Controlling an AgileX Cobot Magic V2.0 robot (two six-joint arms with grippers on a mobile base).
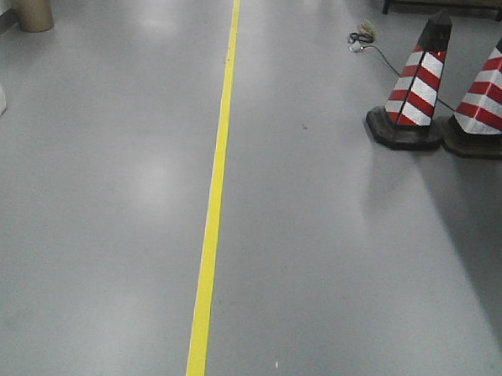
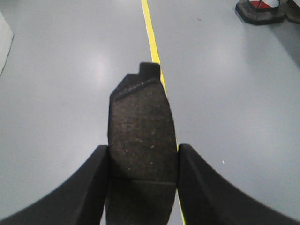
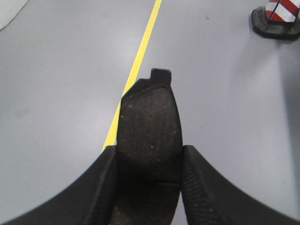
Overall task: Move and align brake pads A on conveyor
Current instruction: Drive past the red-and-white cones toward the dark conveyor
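Note:
My left gripper is shut on a brake pad, a dark speckled oblong with a centre groove and a tab at its far end, held lengthwise above the grey floor. In the right wrist view another brake pad of the same kind sticks forward from my right gripper, which is shut on its long edges. Both pads hang over the yellow floor line. The conveyor is out of view in every frame. Neither gripper shows in the front view.
A yellow line runs straight ahead across the glossy grey floor. Two red-and-white striped cones on black bases stand at the right, with a cable behind them. A tan cylinder stands far left.

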